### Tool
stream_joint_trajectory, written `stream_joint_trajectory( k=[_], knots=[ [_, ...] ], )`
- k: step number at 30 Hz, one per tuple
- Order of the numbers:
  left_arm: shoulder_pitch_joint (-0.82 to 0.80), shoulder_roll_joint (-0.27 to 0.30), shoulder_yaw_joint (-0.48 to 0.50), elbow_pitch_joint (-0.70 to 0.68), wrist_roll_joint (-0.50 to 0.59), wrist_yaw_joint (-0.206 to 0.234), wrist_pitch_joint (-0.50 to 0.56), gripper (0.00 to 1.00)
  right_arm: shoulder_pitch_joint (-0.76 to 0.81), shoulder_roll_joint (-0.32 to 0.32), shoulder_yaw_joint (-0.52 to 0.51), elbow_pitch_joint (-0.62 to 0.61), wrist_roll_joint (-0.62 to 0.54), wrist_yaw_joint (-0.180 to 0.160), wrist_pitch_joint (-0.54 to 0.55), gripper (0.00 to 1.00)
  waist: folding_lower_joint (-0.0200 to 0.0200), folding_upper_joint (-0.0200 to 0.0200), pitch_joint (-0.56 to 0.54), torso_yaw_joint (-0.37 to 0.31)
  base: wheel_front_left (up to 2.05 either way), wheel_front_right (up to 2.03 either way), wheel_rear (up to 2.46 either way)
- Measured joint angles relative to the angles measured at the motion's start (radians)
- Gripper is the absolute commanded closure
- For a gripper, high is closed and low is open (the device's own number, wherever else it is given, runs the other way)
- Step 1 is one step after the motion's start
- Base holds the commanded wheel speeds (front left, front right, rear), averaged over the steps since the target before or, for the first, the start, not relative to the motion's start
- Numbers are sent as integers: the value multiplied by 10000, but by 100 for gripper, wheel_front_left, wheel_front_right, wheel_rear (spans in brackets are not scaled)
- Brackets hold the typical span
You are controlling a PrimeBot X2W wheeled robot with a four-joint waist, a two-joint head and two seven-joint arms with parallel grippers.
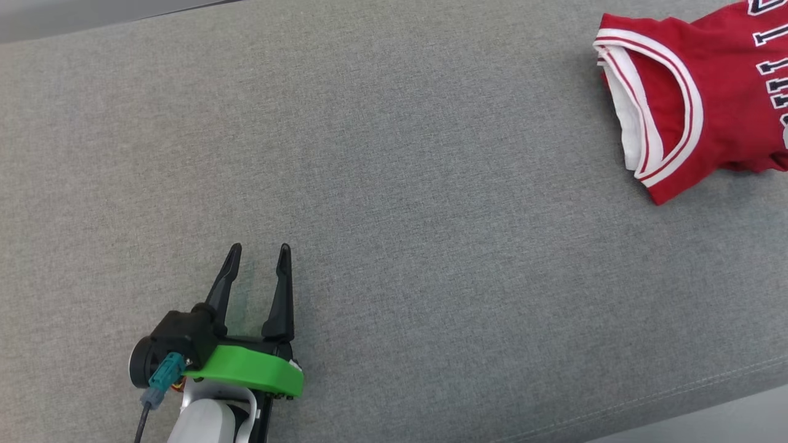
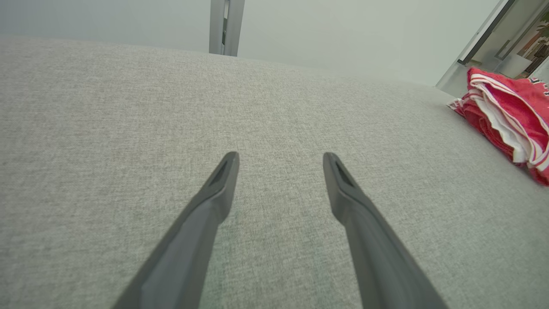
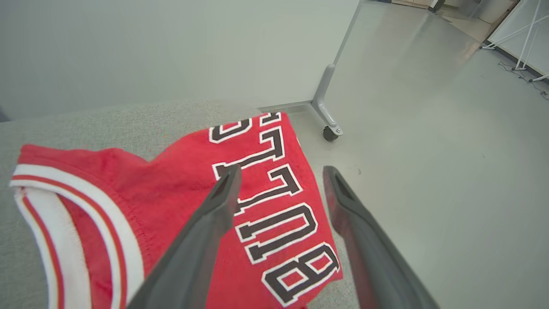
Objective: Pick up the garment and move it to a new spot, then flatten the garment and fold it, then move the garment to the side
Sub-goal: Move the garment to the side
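Observation:
The garment [image 1: 708,98] is a red jersey with white trim and black-and-white letters, folded, lying at the far right of the grey cushion surface [image 1: 394,184]. It also appears at the right edge of the left wrist view as the garment [image 2: 510,116]. My right gripper [image 3: 281,171] hovers open above the garment [image 3: 266,201], nothing between its fingers, near the surface's right edge. My left gripper [image 1: 258,249] is open and empty over bare fabric at the lower left, far from the garment. In its own view the left gripper [image 2: 281,156] has fingers spread.
The grey surface ends just past the garment; beyond it is a shiny floor [image 3: 429,128] with a wheeled partition foot [image 3: 328,124]. The front seam of the surface [image 1: 677,381] runs along the lower right. Tripod legs [image 3: 523,47] stand far off.

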Motion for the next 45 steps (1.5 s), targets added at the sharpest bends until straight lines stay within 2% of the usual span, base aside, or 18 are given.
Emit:
stream_joint_trajectory(
  k=[8,18,27,33,39,45],
  knots=[
    [-59,0,61,40,71,-8,0,0,-55,351,-125,203,-516,0,-660,0,0,0,-97,-71,0,0,0],
    [-116,0,215,-4,21,-21,0,0,-72,765,1026,174,-606,-2,-1964,0,0,0,-632,98,0,0,0],
    [-112,2,897,-29,-470,67,2,0,616,1476,1772,44,-313,-2,-3202,0,0,0,-1496,659,0,0,0],
    [435,6,1331,-21,-629,113,-15,0,1878,2186,1825,-545,-121,-2,-3622,0,0,0,-2167,1183,0,0,0],
    [1037,4,1396,59,-788,107,-15,0,3760,2673,1737,-1866,178,-2,-3687,0,0,0,-2770,1647,0,0,0],
    [1597,4,1262,88,-976,142,-15,0,5892,2746,2180,-3371,1064,-2,-3689,0,0,0,-3245,1916,0,0,0]
  ],
)
